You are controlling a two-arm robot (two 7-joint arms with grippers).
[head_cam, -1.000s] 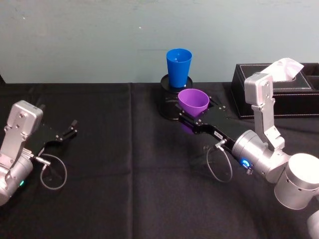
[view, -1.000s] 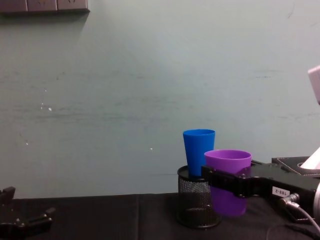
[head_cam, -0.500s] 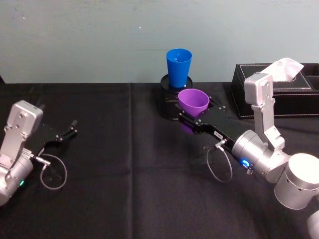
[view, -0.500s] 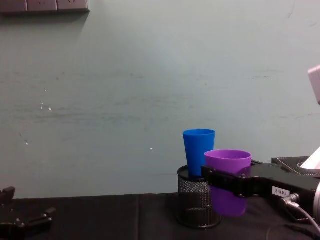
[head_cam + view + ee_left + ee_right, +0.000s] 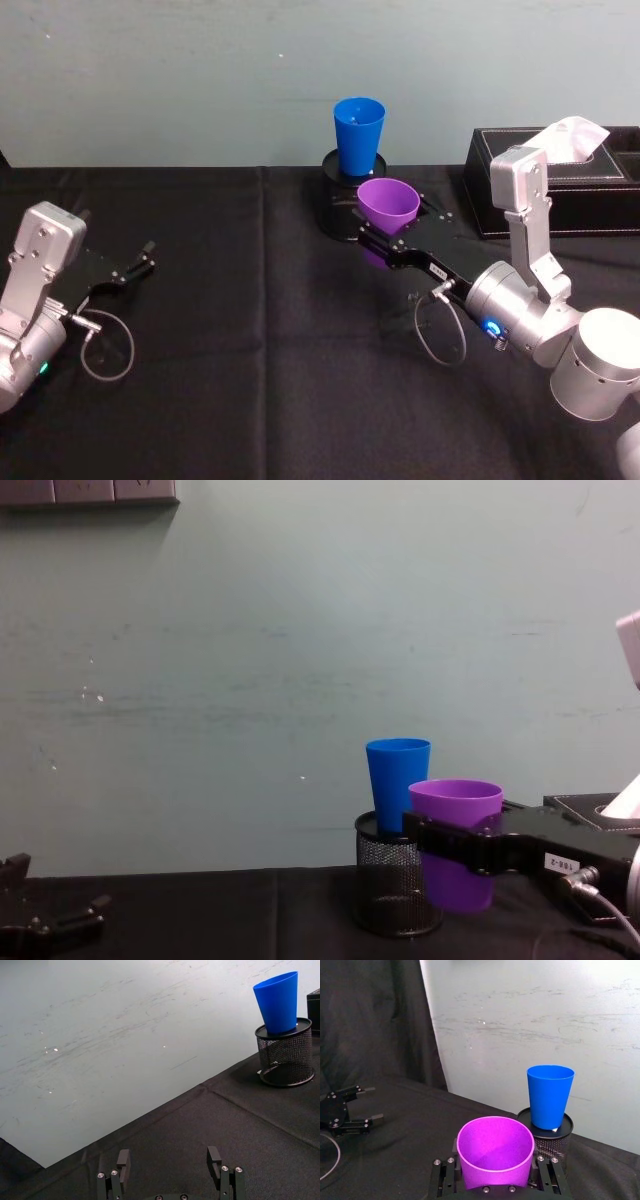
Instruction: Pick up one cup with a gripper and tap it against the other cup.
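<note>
Right gripper [image 5: 378,238] pinches the purple cup [image 5: 388,203] upright beside the blue cup [image 5: 359,135], perched on a mesh holder [image 5: 333,213], poised for tapping; left gripper [image 5: 140,258] idles, spread.

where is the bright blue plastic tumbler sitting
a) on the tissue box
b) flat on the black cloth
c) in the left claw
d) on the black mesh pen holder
D: the bright blue plastic tumbler stands with its base on top of the black mesh pen holder, beside the purple plastic tumbler clamped in the right claw.
</note>
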